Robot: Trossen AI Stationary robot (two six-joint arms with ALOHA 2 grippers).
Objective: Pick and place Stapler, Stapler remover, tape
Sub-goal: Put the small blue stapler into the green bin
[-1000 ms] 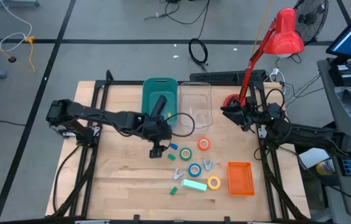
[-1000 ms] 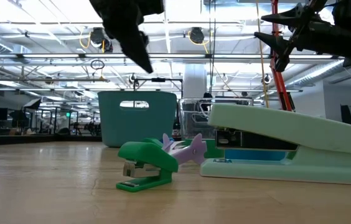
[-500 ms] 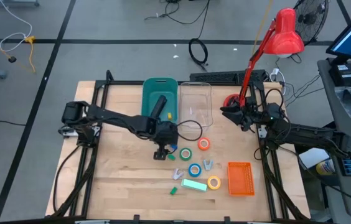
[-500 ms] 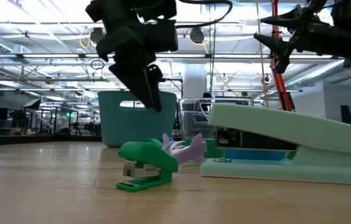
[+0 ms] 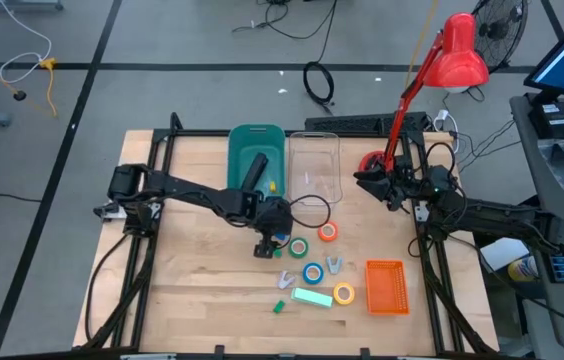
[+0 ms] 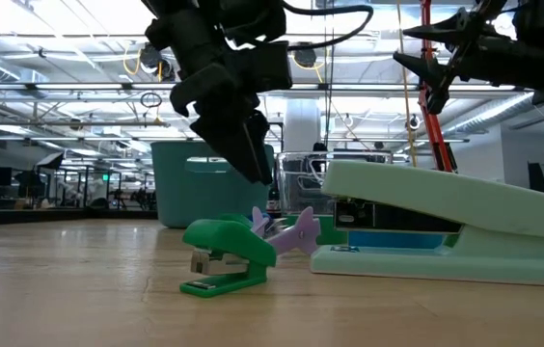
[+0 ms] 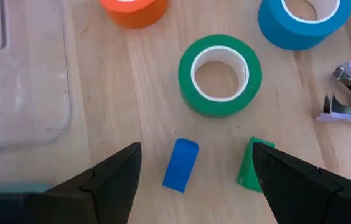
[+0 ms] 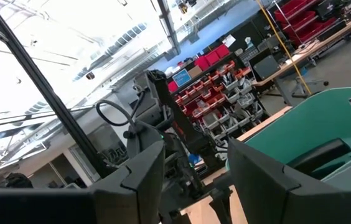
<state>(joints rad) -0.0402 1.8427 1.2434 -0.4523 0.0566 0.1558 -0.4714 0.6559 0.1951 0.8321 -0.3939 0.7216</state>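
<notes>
The left gripper (image 5: pixel 266 247) hung with its jaws spread wide and empty above a small blue block (image 7: pixel 180 164) and a small green wedge (image 7: pixel 249 163), just beside the clear plastic tray (image 5: pixel 313 165) on the pale wooden table (image 5: pixel 192 290). In the left wrist view the block lay between its two dark fingers (image 7: pixel 110 182), neither touching it.

The long black bar-shaped stapler (image 5: pixel 252 172) lay inside the teal plastic bin (image 5: pixel 255 140), which stood against the tray's side. The four tape rolls lay on the boards on the near side of the tray: the orange-red ring of tape (image 5: pixel 328 231) closest to it, the green ring (image 5: pixel 299 246) next beside the left gripper, the blue ring (image 5: pixel 312 272) farther out, and the yellow ring (image 5: pixel 344 293) farthest, next to an orange mesh basket (image 5: pixel 386 286). A lilac claw-type staple remover (image 5: pixel 334 264) lay between the orange-red and yellow rolls; a second pale one (image 5: pixel 285 279) lay by the blue roll. A mint-green desk stapler (image 5: pixel 312 297) and a small green mini stapler (image 5: pixel 279 306) lay farthest from the tray.

The right gripper (image 5: pixel 366 180) waited off the tray's other side, near the base of a red desk lamp (image 5: pixel 458 52), its fingers (image 8: pixel 129 180) partly apart and holding nothing.
</notes>
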